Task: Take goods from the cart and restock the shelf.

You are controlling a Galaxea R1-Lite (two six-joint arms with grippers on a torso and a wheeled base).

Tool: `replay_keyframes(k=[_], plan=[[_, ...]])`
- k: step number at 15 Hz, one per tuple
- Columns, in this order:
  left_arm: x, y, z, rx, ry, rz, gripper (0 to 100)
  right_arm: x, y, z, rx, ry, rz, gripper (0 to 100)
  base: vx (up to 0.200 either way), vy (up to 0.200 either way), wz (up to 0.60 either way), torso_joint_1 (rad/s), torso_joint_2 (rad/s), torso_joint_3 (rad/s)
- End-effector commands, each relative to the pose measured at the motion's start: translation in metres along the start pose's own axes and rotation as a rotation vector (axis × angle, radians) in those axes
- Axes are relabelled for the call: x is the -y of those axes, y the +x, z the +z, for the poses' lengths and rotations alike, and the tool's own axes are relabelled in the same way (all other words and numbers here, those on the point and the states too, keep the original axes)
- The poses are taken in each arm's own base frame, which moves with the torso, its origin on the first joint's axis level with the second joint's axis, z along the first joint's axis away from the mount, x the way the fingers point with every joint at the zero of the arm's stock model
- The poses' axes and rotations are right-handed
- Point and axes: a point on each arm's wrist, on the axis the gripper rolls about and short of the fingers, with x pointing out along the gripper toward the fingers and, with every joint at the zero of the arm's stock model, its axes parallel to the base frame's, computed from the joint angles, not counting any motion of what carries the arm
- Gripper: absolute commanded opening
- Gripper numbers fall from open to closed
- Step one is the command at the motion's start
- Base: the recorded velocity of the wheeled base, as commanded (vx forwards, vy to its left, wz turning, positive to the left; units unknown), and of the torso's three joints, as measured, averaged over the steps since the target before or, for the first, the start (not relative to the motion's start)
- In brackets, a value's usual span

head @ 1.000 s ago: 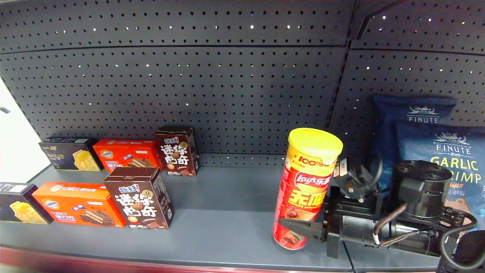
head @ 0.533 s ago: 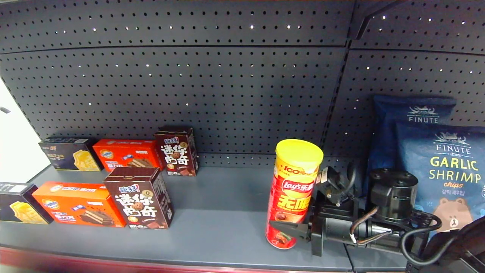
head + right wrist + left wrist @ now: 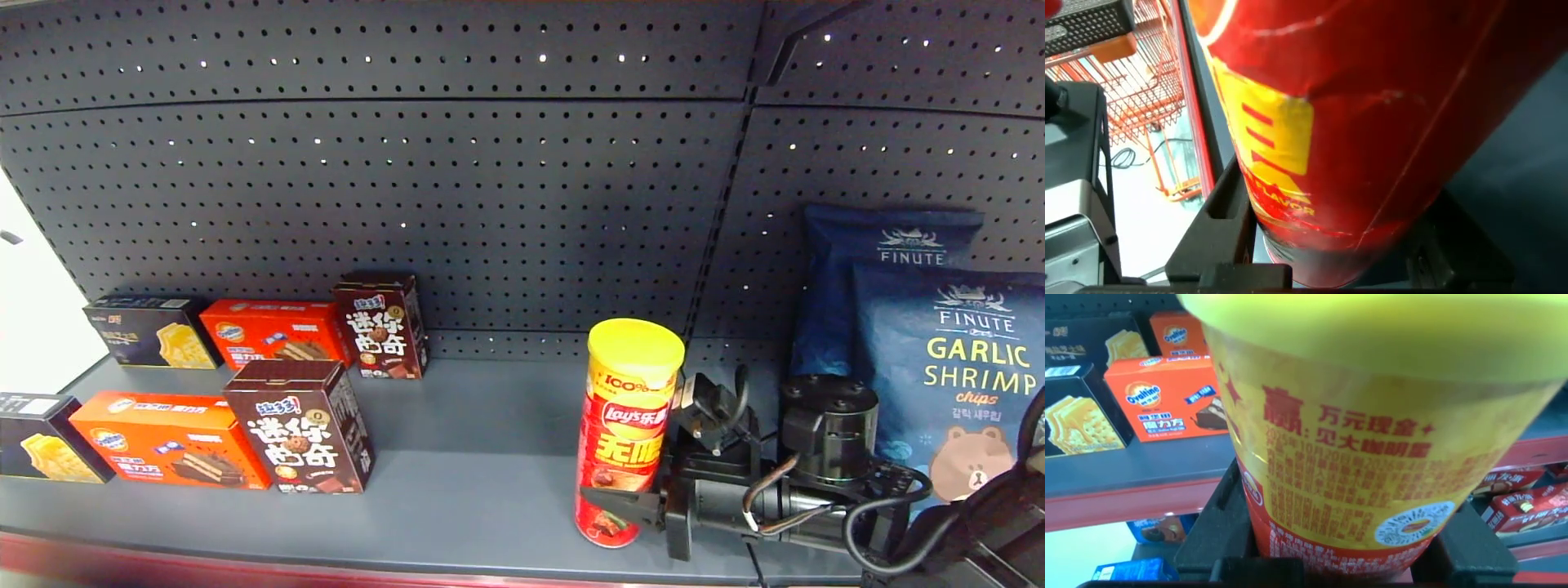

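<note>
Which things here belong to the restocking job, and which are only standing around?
Job: red can, held by right gripper; second can in left gripper; shelf; cart.
Standing by: snack boxes; blue chip bags.

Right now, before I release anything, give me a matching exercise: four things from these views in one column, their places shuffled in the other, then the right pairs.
Things
1. chip can, head view
2. second chip can, left wrist view
3. blue chip bags
4. front brown box

Places
A. right end of the shelf
B. between the jaws of the left gripper
C. between the jaws of the right gripper, near the shelf's front edge
D. left part of the shelf, just right of an orange box

Pairs: 1-C, 2-B, 3-A, 4-D
</note>
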Motion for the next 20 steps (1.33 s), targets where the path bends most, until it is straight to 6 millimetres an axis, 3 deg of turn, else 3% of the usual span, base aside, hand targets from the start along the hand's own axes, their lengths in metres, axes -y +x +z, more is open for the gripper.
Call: replay_keyframes(k=[1, 5, 6, 13, 19, 20], plan=[[0.0, 0.0, -0.001, -0.002, -0.001, 0.002, 0, 0.001, 0.003, -0.005, -0.012, 0.005, 0.003, 0, 0.0, 0.0, 0.0, 0.0, 0.0, 0.0], [0.0, 0.0, 0.0, 0.002, -0.001, 0.0, 0, 0.008, 0.007, -0.013, -0.013, -0.033, -0.01, 0, 0.0, 0.0, 0.0, 0.0, 0.0, 0.0], [0.0, 0.0, 0.0, 0.002, -0.001, 0.0, 0, 0.008, 0.006, -0.014, -0.014, -0.031, -0.013, 100, 0.0, 0.0, 0.0, 0.0, 0.0, 0.0], [0.0, -0.001, 0.001, 0.007, 0.0, 0.0, 0, 0.001, -0.007, -0.011, -0.013, -0.033, -0.018, 100, 0.0, 0.0, 0.0, 0.0, 0.0, 0.0], [0.0, -0.003, 0.003, 0.028, 0.0, -0.005, 0, -0.025, -0.053, 0.008, 0.034, -0.062, -0.034, 100, 0.0, 0.0, 0.0, 0.0, 0.0, 0.0], [0.0, -0.005, 0.008, 0.048, 0.003, -0.007, 0, -0.035, -0.073, 0.019, 0.05, -0.072, -0.042, 100, 0.0, 0.0, 0.0, 0.0, 0.0, 0.0]])
